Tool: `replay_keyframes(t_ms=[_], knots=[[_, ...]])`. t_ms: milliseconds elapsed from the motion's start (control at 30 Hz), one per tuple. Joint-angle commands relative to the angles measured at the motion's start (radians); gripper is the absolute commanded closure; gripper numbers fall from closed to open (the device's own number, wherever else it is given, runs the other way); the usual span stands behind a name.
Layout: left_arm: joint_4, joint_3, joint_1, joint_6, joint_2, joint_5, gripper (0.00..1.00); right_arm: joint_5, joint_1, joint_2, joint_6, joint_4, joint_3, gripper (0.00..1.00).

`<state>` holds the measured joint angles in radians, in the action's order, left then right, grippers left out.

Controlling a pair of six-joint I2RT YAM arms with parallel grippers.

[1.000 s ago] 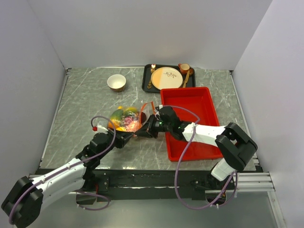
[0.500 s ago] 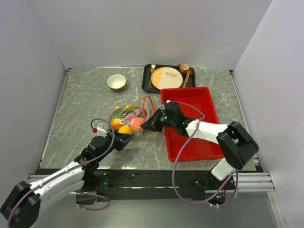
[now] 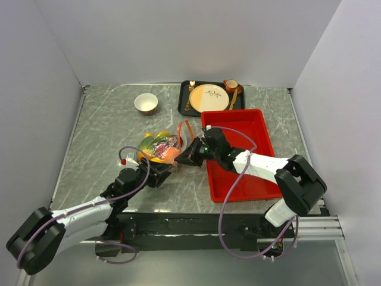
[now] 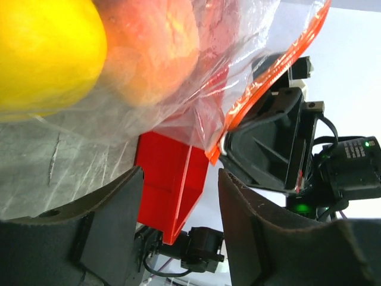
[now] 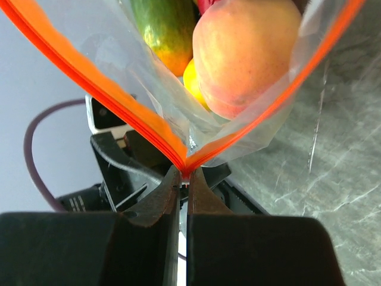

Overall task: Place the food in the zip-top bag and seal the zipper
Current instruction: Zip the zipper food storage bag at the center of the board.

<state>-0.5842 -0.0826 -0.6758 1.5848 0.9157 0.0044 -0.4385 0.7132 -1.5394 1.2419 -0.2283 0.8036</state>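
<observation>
The clear zip-top bag point(image 3: 159, 148) lies on the marble table, with the food inside it. A peach point(image 5: 244, 53), a green-orange mango point(image 5: 164, 27) and a yellow lemon point(image 4: 41, 53) show through the plastic. Its orange-red zipper point(image 3: 185, 129) arcs up at the bag's right side, still parted into a V point(image 5: 107, 77). My right gripper point(image 5: 184, 174) is shut on the zipper's end where the two strips meet. My left gripper point(image 4: 181, 179) stands open just below the bag's near edge, with nothing between its fingers. The white slider tab is not visible.
The red tray point(image 3: 238, 152) sits right of the bag, under my right arm. A dark tray with a cream plate point(image 3: 209, 97), cutlery and a cup stands at the back. A small white bowl point(image 3: 146, 103) is at the back left.
My left gripper has opened and let go of the bag's near edge. The bag with the food has stayed in about the same place, and my right gripper moved up and right with the zipper end.
</observation>
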Motion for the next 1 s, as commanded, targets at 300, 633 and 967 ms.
replay_keyframes(t_ms=[300, 633, 967], knots=[[-0.137, -0.040, -0.004, 0.020, 0.022, -0.001, 0.60, 0.006, 0.023, 0.050, -0.018, -0.005, 0.005, 1.00], [-0.192, -0.040, -0.002, 0.040, 0.089, -0.001, 0.76, 0.000, 0.028, 0.058, -0.013, -0.009, 0.000, 1.00], [-0.233, -0.040, -0.004, 0.044, 0.129, -0.001, 0.79, 0.000, 0.031, 0.061, -0.032, 0.030, 0.017, 1.00]])
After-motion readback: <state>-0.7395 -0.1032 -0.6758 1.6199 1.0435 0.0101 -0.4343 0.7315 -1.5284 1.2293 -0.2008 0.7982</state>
